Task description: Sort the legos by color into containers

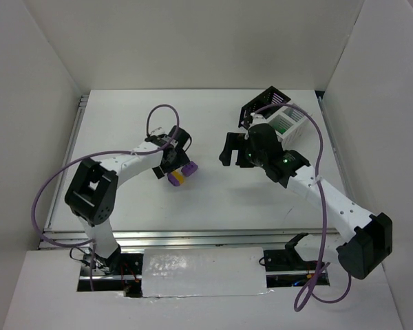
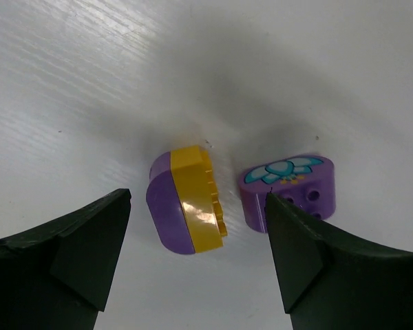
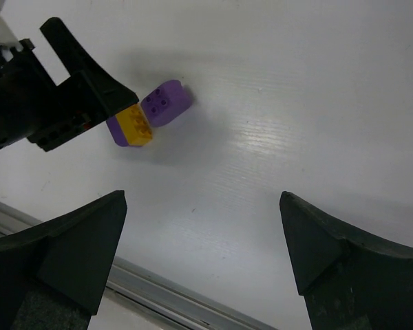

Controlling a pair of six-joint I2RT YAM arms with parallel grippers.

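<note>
A yellow-purple lego (image 2: 186,203) lies on the white table between my left gripper's open jaws, apart from both. A purple oval lego (image 2: 289,190) with a teal printed pattern lies just right of it, by the right finger (image 2: 296,254). My left gripper (image 2: 196,203) is low over them; in the top view it (image 1: 171,163) is at the two legos (image 1: 181,174). My right gripper (image 3: 203,199) is open and empty above bare table; it (image 1: 234,150) is at mid table. The right wrist view shows both legos (image 3: 148,115). The black container (image 1: 263,103) and white container (image 1: 287,124) stand at the back right.
A metal rail (image 1: 193,237) runs along the table's near edge. White walls enclose the table on three sides. Purple cables loop over both arms. The containers' insides are partly in view, with green showing in the white one.
</note>
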